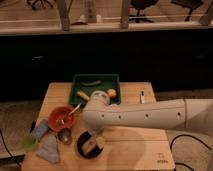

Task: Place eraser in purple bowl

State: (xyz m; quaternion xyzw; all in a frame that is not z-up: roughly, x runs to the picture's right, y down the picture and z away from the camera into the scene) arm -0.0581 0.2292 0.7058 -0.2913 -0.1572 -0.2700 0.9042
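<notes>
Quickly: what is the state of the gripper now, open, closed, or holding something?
Gripper: down at the purple bowl; its state cannot be told.

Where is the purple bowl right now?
In the camera view, the purple bowl sits near the front edge of the table, left of centre, just in front of the orange bowl, with the end effector right over it.
</notes>
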